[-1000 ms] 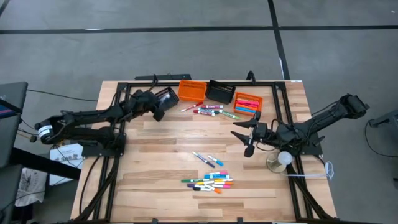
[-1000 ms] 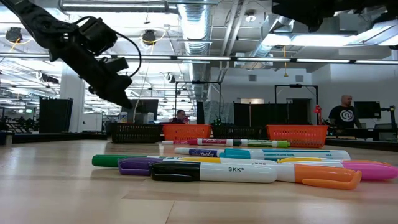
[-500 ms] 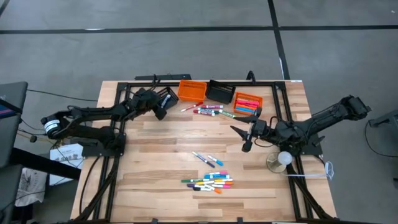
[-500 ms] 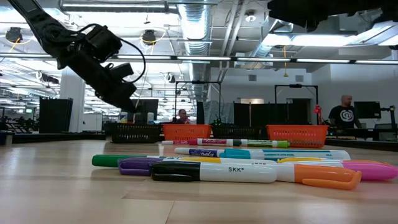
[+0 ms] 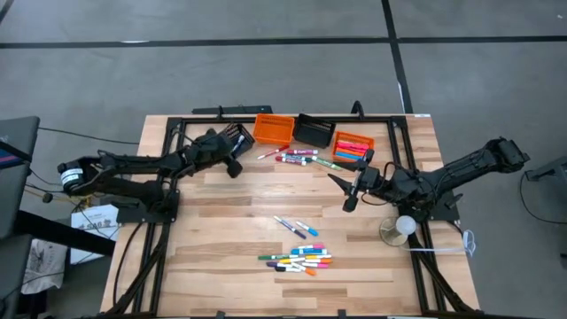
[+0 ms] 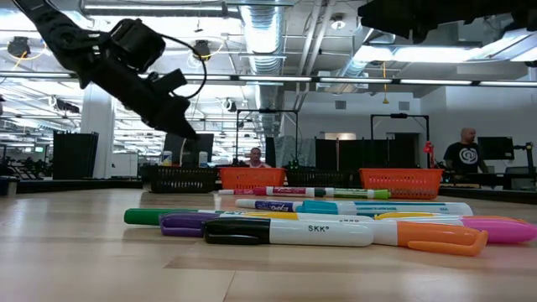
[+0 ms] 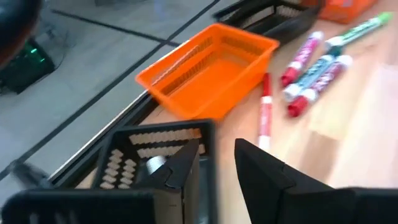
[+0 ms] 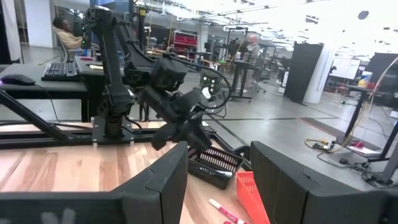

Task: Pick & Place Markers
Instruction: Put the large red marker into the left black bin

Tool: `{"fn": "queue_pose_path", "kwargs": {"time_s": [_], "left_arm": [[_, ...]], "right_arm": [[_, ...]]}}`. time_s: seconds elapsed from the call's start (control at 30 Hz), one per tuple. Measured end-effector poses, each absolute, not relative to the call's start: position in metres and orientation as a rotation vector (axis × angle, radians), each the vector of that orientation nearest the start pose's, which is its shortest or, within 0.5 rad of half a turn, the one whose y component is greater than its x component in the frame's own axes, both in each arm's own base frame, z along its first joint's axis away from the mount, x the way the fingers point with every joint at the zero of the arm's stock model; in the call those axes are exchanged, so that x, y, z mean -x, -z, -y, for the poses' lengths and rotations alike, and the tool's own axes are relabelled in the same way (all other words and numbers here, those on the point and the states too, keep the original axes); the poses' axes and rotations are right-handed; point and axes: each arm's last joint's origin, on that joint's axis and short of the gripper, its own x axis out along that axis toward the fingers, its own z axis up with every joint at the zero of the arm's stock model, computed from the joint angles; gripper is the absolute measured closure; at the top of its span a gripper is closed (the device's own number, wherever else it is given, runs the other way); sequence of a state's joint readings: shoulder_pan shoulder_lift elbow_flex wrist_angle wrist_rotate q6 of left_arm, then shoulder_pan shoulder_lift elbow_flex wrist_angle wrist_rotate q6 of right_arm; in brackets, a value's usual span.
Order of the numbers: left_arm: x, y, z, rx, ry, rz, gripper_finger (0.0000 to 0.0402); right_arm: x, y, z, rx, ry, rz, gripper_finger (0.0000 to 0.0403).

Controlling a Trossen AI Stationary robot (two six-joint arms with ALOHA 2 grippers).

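while our left gripper (image 5: 232,152) hung by the empty orange bin (image 5: 273,128), its fingers stood a little apart in the air above and beside a black bin (image 7: 140,163). we judged it had let a marker go into that bin and was moving away. our right gripper (image 5: 347,191) hovered near the filled orange bin (image 5: 353,146), fingers apart and holding nothing, probably readying for a pick. markers (image 5: 299,158) lay loose just in front of the bins, a few (image 5: 295,225) sat farther out, and a heap (image 5: 299,260) lay well away toward the near edge. another black bin (image 5: 313,131) stood between the orange ones. a red marker (image 7: 265,111) touching the empty orange bin could get knocked.
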State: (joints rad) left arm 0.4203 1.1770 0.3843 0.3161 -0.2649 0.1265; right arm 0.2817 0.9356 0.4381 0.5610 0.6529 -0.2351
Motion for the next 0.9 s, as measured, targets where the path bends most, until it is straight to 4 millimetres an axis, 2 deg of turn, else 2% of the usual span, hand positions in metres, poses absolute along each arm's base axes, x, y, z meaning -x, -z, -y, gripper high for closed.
{"fn": "queue_pose_path", "kwargs": {"time_s": [0.13,0.4,0.53,0.73,0.9], "left_arm": [[-0.206,-0.172,-0.075,-0.106,-0.537,-0.509,0.0298],[-0.223,-0.180,-0.021,-0.177,-0.294,-0.388,0.0298],[-0.229,-0.176,0.000,-0.203,-0.201,-0.367,0.0298],[-0.248,-0.158,0.016,-0.225,-0.135,-0.421,0.0298],[-0.264,-0.145,0.014,-0.232,-0.142,-0.483,0.0298]], "right_arm": [[-0.195,-0.258,-0.039,0.213,0.357,0.014,0.0239],[-0.196,-0.257,-0.044,0.222,0.213,0.025,0.0239],[-0.196,-0.255,-0.049,0.232,0.140,0.011,0.0239],[-0.195,-0.253,-0.051,0.214,0.123,-0.007,0.0239],[-0.204,-0.253,-0.044,0.168,0.163,-0.163,0.0239]]}}
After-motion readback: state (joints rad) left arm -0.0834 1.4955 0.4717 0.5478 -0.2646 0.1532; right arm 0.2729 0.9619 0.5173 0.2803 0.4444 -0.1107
